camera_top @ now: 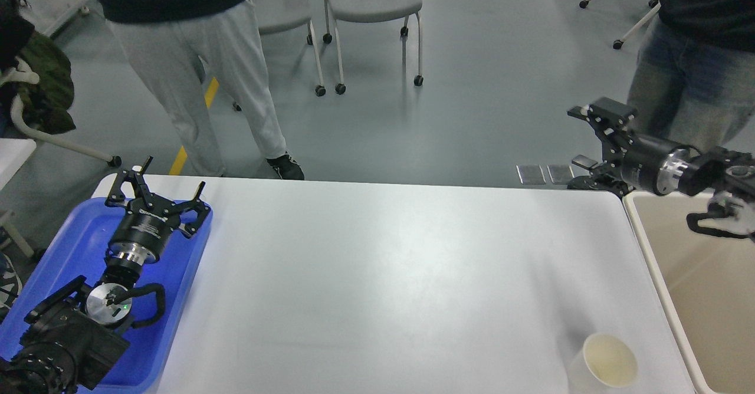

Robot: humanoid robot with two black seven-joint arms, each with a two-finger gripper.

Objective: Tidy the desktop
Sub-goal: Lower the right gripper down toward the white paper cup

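Note:
The white desktop (383, 276) fills the middle of the head view. A white paper cup (607, 361) stands upright on it near the front right corner. My left gripper (171, 177) is open and empty, held over the blue tray (71, 246) at the desktop's left end. My right gripper (581, 137) is open and empty, held high above the desktop's right part, next to the beige bin (690, 276).
The beige bin stands just off the desktop's right edge. A person in grey trousers (200, 69) stands behind the far left corner; another in jeans (690, 81) stands at the far right. Wheeled chairs (371, 5) stand on the floor behind.

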